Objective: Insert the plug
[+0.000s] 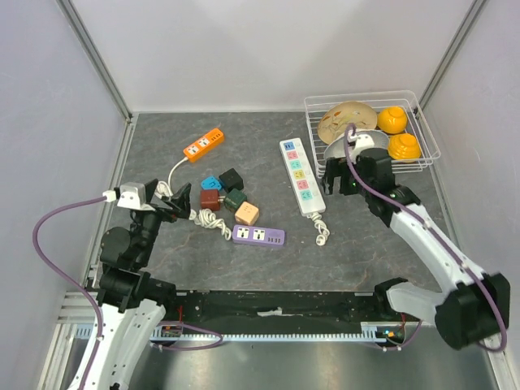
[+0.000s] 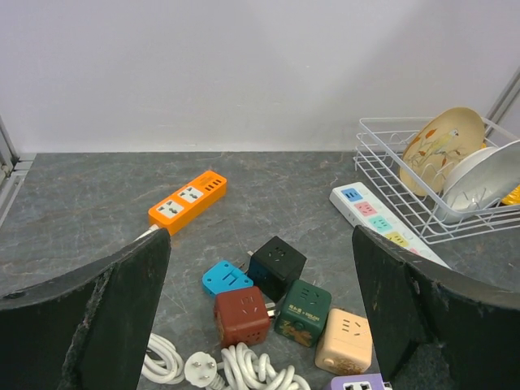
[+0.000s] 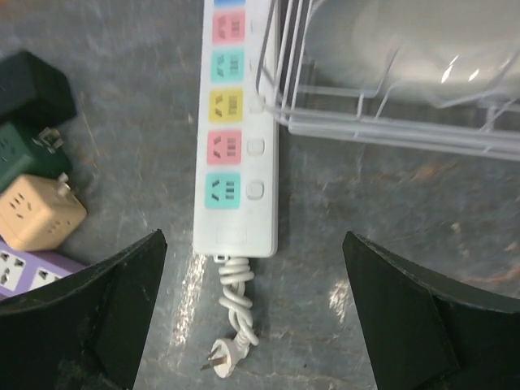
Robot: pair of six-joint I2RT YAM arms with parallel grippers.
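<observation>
— What does your left wrist camera give you?
— My left gripper (image 2: 260, 236), jaws wide apart. Between them I see a cluster of cube adapters (image 2: 302, 313), a white plug (image 2: 199, 370) near left, an orange power strip (image 2: 188, 201) farther left, a white power strip (image 2: 382, 227) beside a wire rack (image 2: 382, 120), far right.

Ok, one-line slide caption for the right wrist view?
Open right gripper hovers over the white power strip and its loose plug, beside the wire rack.
</observation>
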